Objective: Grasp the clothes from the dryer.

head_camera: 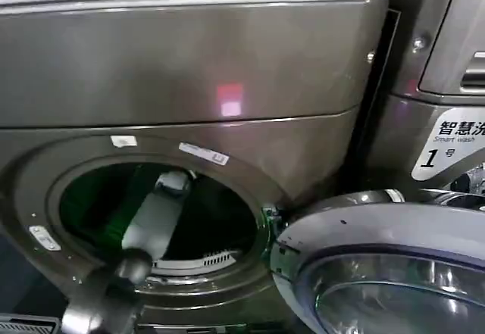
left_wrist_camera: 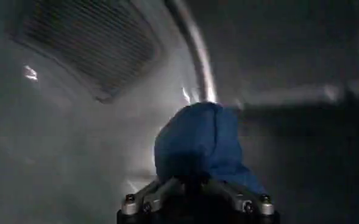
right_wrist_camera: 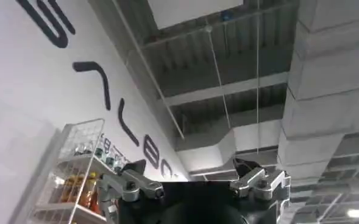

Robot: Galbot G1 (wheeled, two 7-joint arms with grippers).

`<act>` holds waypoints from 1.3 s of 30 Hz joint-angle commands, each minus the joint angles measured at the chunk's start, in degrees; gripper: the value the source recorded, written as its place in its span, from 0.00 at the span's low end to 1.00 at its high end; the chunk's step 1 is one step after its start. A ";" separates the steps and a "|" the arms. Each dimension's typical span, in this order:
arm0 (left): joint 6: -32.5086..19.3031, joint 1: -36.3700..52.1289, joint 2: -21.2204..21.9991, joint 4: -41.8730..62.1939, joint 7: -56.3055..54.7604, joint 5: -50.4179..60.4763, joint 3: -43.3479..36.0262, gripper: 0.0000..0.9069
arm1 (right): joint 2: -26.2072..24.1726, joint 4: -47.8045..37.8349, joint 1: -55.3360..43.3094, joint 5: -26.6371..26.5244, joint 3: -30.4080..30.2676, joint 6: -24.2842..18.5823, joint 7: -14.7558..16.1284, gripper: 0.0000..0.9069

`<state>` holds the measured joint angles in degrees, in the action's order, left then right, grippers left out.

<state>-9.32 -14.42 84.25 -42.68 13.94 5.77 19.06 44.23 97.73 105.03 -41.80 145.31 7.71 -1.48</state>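
Note:
The dryer [head_camera: 189, 61] is a big bronze-grey front-loader. Its round porthole [head_camera: 163, 213] stands open, and the glass door [head_camera: 379, 266] is swung out at the lower right. My left arm [head_camera: 151, 220] reaches through the porthole into the dark drum. Inside the drum, the left gripper [left_wrist_camera: 194, 182] is shut on the clothes [left_wrist_camera: 197, 137], a small dark blue bundle bulging just beyond the fingers. The perforated drum wall [left_wrist_camera: 88, 49] curves behind it. My right gripper [right_wrist_camera: 194, 176] points up at a ceiling, open, with nothing between its fingers.
A second bronze-grey machine [head_camera: 439, 61] with a white "1" sticker [head_camera: 449, 151] stands close on the right, behind the open door. The porthole's rim [head_camera: 91, 273] surrounds the left arm. A wire shelf with bottles [right_wrist_camera: 75, 176] shows in the right wrist view.

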 commanded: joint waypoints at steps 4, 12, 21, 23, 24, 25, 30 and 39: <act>-1.78 -16.33 2.28 -23.40 -24.03 -1.09 9.52 0.00 | -0.26 -0.36 0.40 1.57 0.89 -1.45 0.44 1.00; 1.52 -18.45 4.00 -26.04 -25.04 0.06 8.81 0.00 | -0.24 -1.74 1.88 0.39 3.41 -1.60 0.35 1.00; 2.35 -17.78 2.59 -25.87 -24.71 -0.26 8.68 0.00 | -0.48 -2.11 1.10 0.34 2.79 -1.75 0.12 1.00; 2.31 -17.82 2.30 -25.94 -24.53 -0.34 8.56 0.00 | -0.57 -2.50 1.20 0.38 2.79 -1.79 0.13 1.00; 2.33 -17.81 2.26 -26.01 -24.52 -0.50 8.54 0.00 | -0.48 -2.49 1.20 0.45 2.79 -1.67 0.37 1.00; 2.36 -17.83 2.24 -26.12 -24.49 -0.63 8.48 0.00 | -0.42 -2.33 1.12 0.61 2.87 -1.37 0.16 1.00; 2.57 -18.31 1.08 -26.46 -24.37 -1.14 7.97 0.00 | -1.04 -2.31 1.04 0.38 3.01 -0.57 -0.09 1.00; 3.42 -17.92 1.73 -26.72 -24.30 -1.42 6.38 0.00 | -1.77 -2.74 1.33 0.54 4.04 0.15 0.23 1.00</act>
<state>-6.18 -32.40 85.72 -69.16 -10.14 4.32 25.86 42.60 95.20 106.25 -41.31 148.69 7.55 -1.25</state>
